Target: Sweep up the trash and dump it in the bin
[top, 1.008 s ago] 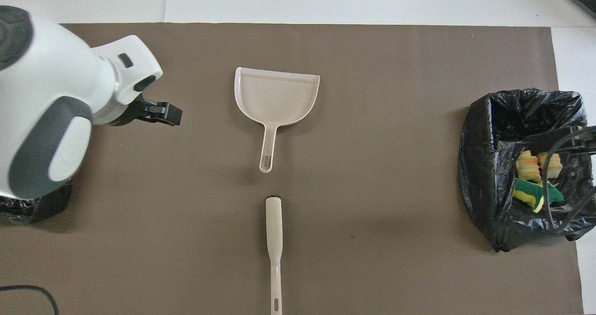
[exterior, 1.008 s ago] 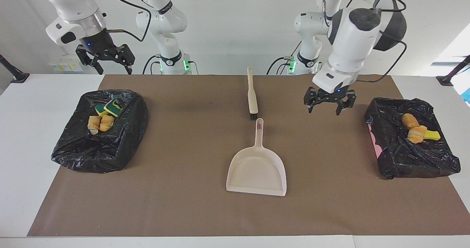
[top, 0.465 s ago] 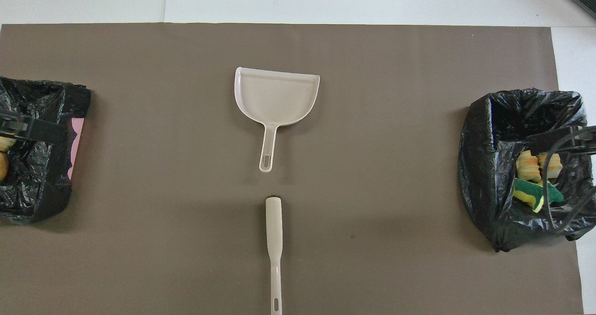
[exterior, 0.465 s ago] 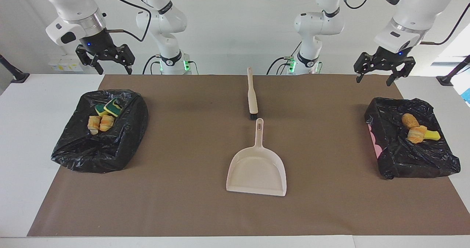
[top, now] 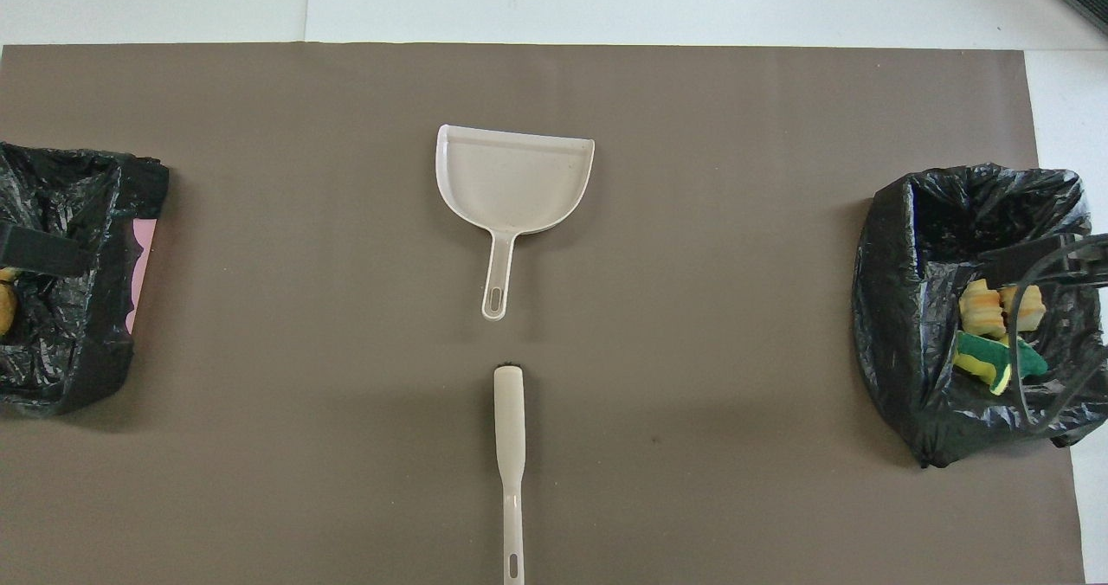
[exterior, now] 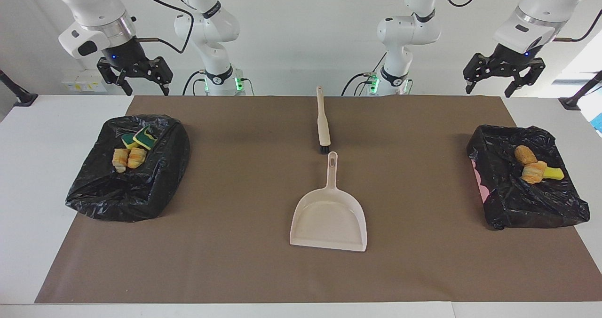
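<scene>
All the trash in view lies in two black-bagged bins. The bin [exterior: 117, 200] [top: 900, 308] at the right arm's end holds yellow-green sponge pieces [exterior: 139, 138] [top: 995, 364] and tan-orange lumps [exterior: 129, 158] [top: 1000, 306]. The bin [exterior: 517, 205] [top: 78, 325] at the left arm's end holds two tan-orange lumps [exterior: 529, 163] and a yellow sponge piece [exterior: 555, 173]. My right gripper [exterior: 146, 91] hangs open and empty, high over the table's robot-side edge by its bin. My left gripper [exterior: 488, 92] hangs the same way, open and empty, by the other bin.
A beige dustpan [exterior: 329, 219] [top: 515, 178] lies mid-mat, handle toward the robots. A beige hand brush [exterior: 322, 120] [top: 509, 429] lies in line with it, nearer the robots, bristle end by the pan's handle. The brown mat [exterior: 235, 191] covers most of the white table.
My left arm has lifted further from high over the mat beside the dustpan's handle and swung out to its own end of the table. The right arm has not moved.
</scene>
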You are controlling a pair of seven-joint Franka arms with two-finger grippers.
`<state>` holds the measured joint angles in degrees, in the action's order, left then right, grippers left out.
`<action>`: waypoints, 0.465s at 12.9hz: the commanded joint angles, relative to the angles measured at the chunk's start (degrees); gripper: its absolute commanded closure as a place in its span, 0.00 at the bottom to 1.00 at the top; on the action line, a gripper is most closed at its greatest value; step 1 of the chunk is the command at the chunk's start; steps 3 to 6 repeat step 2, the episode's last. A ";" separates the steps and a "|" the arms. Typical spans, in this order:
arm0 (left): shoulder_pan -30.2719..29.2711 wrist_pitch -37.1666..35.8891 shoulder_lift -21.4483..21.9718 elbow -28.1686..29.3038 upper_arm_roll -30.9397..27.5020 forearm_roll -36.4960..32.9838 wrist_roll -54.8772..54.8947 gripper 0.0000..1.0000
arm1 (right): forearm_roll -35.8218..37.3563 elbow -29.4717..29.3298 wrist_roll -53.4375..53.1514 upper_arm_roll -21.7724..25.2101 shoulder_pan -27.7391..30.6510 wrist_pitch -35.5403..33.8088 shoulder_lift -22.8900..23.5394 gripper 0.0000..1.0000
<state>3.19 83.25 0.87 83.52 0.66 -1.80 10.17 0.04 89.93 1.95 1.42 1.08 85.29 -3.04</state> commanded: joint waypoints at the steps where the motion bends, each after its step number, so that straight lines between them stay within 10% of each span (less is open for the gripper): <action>1: -1.09 -1.16 -0.26 -1.87 0.83 1.01 0.64 0.00 | -1.18 -0.81 -0.99 -0.19 0.23 -0.74 0.40 0.00; 6: -1.08 -0.81 -0.17 -1.78 0.75 1.09 0.73 0.00 | -1.18 -0.81 -0.99 -0.10 0.23 -0.74 0.40 0.00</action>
